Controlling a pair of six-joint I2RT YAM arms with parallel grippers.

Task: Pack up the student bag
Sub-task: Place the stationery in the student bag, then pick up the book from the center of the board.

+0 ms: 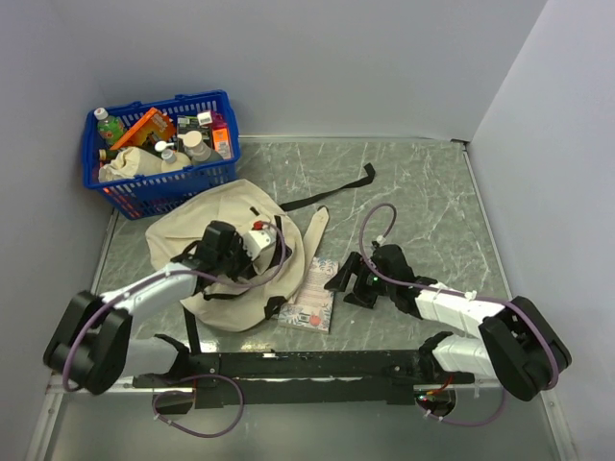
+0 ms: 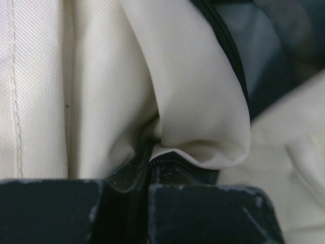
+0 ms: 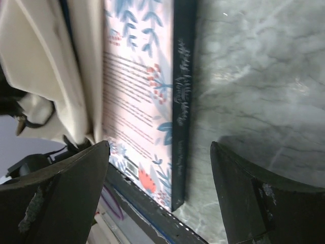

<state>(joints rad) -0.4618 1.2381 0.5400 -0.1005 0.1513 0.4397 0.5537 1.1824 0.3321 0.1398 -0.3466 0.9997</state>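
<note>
The student bag (image 1: 178, 235), cream fabric with black straps, lies slumped left of centre on the table. My left gripper (image 1: 229, 252) sits on top of it. In the left wrist view, that gripper (image 2: 147, 168) is shut on the bag's dark zip edge, with a fold of cream cloth (image 2: 198, 101) bulging above the jaws. A pink floral book (image 1: 309, 305) with a dark spine lies flat just right of the bag. My right gripper (image 1: 342, 279) stands open beside it. In the right wrist view, its fingers straddle the book's near corner (image 3: 144, 101) without touching it, and the bag (image 3: 45, 76) shows to the left.
A blue plastic basket (image 1: 159, 187) full of bottles and packets stands at the back left against the wall. A long black strap (image 1: 332, 195) trails from the bag across the marble table (image 1: 432, 211). The arms' black base rail (image 1: 307, 365) runs along the near edge.
</note>
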